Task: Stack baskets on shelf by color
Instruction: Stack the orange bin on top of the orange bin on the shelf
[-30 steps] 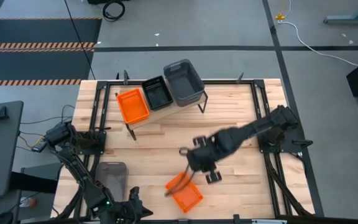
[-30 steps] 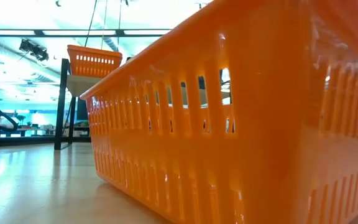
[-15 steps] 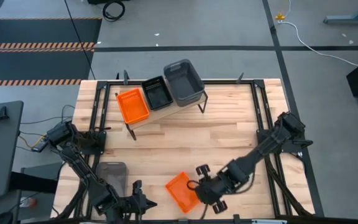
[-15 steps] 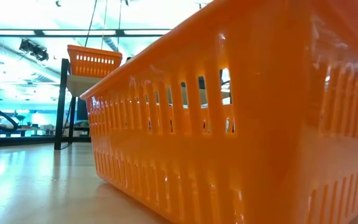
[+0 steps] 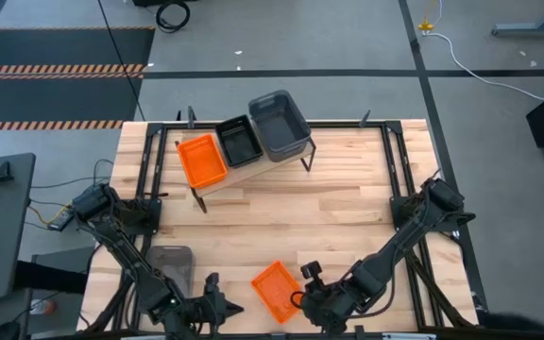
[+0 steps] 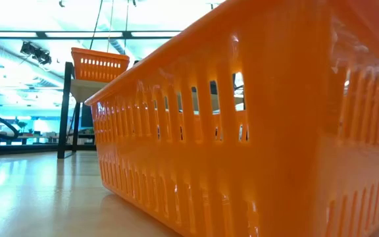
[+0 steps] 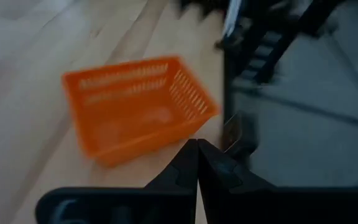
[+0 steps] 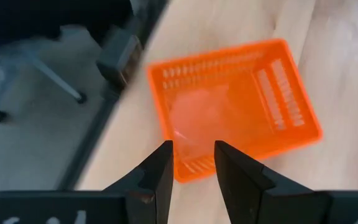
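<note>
An orange basket [image 5: 277,291] stands upright on its base on the table near the front edge. It fills the low view [image 6: 242,131] and shows in both wrist views [image 7: 135,109] [image 8: 235,106]. My right gripper [image 5: 302,300] [image 8: 191,152] is open and empty just to the basket's right. My left gripper [image 5: 223,307] [image 7: 197,149] is shut and empty to its left. The shelf [image 5: 244,170] at the far side carries an orange basket [image 5: 201,159], a black basket [image 5: 238,141] and a grey basket [image 5: 279,124] side by side.
A grey basket [image 5: 170,267] stands on the table's near left, beside my left arm. The table's near edge and black frame lie just behind both grippers. Bare wood lies between the shelf and the near orange basket.
My right gripper has gone from the middle of the table toward the near edge, and now hovers at the orange basket's right side. The basket still lies flat. My left gripper has shifted a little toward the basket.
</note>
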You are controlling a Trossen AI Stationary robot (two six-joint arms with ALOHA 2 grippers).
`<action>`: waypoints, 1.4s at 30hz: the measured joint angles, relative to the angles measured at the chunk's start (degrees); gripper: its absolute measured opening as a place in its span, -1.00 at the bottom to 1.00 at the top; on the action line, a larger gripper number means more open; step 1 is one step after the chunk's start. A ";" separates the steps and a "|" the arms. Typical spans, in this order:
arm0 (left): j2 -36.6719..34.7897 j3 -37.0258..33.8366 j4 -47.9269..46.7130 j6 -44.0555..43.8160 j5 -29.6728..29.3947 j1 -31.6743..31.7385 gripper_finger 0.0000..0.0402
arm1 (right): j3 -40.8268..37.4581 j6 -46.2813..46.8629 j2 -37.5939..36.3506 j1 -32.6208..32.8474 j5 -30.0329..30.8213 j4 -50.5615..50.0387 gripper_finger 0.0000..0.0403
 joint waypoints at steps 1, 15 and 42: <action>0.01 -0.02 3.04 1.67 -0.14 0.28 -0.94 | 0.00 -0.04 0.24 -0.41 0.24 -0.89 -0.39; 11.82 9.12 9.95 10.10 12.15 10.08 -0.87 | -0.02 4.48 0.67 -3.03 0.49 -8.01 -0.39; 12.50 11.19 -26.61 -6.01 22.99 19.58 -0.85 | 0.00 5.97 0.67 -2.65 0.42 -10.77 -0.39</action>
